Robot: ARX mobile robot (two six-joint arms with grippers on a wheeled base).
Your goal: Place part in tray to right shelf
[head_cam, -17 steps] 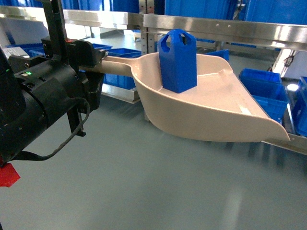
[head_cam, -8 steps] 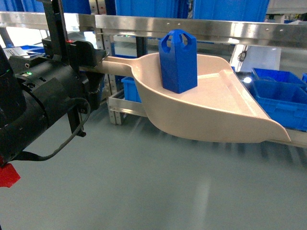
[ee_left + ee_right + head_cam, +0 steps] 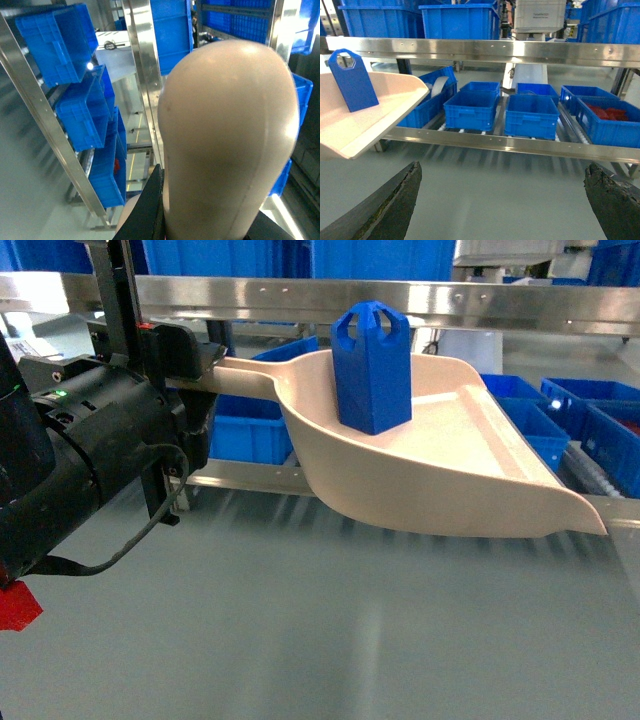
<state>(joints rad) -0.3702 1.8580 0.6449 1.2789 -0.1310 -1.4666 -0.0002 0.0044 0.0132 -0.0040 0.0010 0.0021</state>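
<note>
Beige tray (image 3: pixel 440 475) carrying our upright blue part (image 3: pixel 371 365) | left tool (image 3: pixel 195 355) clamps its handle | right tool (image 3: pixel 502 200) gapes wide, empty

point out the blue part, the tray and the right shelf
blue part (image 3: pixel 372 375): head view, front face
tray (image 3: pixel 470 490): head view, bare floor
right shelf (image 3: pixel 485 50): right wrist view, upper steel rail
</note>
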